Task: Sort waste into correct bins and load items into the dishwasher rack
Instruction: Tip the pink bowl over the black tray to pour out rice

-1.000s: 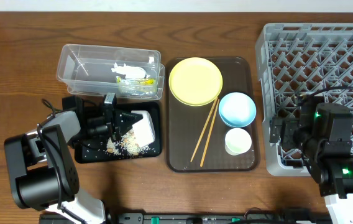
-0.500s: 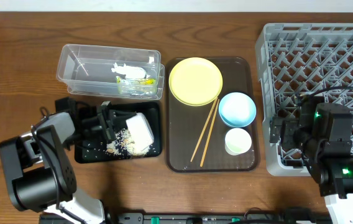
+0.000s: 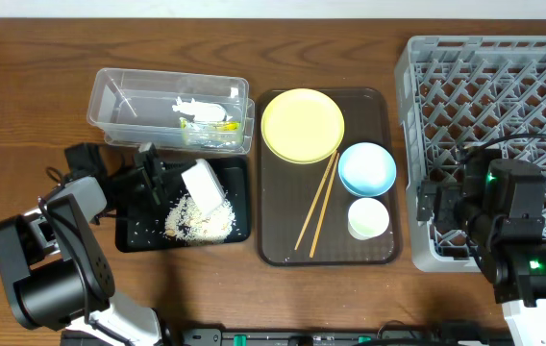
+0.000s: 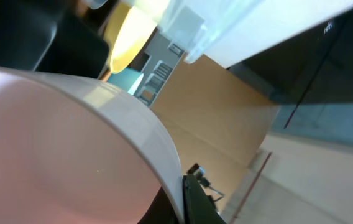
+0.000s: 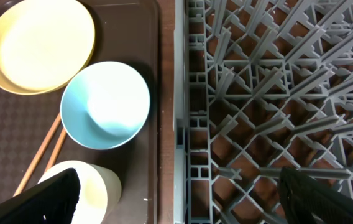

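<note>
My left gripper (image 3: 169,179) is shut on the rim of a white bowl (image 3: 202,184) and holds it tipped on edge over the flat black tray (image 3: 138,234). A clump of white rice (image 3: 196,221) lies in that tray below the bowl. In the left wrist view the bowl (image 4: 71,143) fills the lower left of the frame, with one finger (image 4: 196,200) against its rim. The clear tub (image 3: 119,101) holds wrapper scraps (image 3: 208,119). The yellow plate (image 3: 302,125), chopsticks (image 3: 317,204), light blue bowl (image 3: 366,168) and white cup (image 3: 368,218) sit on the brown tray. My right gripper (image 5: 186,205) is open over the grey rack's (image 3: 504,106) left edge.
The brown serving tray (image 3: 278,245) lies between the black tray and the rack. In the right wrist view the blue bowl (image 5: 105,104), cup (image 5: 96,190) and plate (image 5: 40,43) lie left of the rack wall (image 5: 181,112). The right arm's body (image 3: 513,221) overhangs the rack's front left corner.
My left gripper drew back to the left and tipped the white bowl more steeply. More rice has spilled from it into the black tray. The right arm has not moved.
</note>
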Available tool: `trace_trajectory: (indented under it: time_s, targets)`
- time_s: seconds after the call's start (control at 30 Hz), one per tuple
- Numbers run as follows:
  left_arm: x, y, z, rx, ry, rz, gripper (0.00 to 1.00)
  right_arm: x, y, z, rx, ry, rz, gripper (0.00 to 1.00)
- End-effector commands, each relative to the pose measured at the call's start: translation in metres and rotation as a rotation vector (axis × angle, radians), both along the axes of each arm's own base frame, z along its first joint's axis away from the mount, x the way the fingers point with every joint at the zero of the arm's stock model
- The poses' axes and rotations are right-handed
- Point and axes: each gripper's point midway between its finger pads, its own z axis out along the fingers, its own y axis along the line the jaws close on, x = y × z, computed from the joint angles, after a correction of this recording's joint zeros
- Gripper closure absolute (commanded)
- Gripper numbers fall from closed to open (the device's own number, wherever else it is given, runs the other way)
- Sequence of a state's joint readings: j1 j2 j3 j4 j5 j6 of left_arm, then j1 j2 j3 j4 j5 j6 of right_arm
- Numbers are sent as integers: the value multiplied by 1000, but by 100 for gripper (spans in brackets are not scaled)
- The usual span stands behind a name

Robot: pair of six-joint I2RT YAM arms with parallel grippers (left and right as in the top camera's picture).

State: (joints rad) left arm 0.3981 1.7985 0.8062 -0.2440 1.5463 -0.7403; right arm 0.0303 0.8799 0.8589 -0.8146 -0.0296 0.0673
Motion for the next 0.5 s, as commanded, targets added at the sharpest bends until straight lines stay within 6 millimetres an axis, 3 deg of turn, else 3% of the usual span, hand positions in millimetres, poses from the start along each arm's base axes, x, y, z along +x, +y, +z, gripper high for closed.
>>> trace_trajectory:
  time_s: [0.0,0.23,0.37,0.47]
  targets:
    - [2,-1,11,24,-122,-14,94,2,-2,9,0,-22,-4,1]
    - [1,-1,28,-23,-18,-3,94,2,-2,9,0,-22,-4,1]
    - [5,-9,53,57,-215,-38,94,2,-2,9,0,-22,-4,1]
    - [6,-30,87,149,-438,-95,94,2,-2,9,0,-22,-4,1]
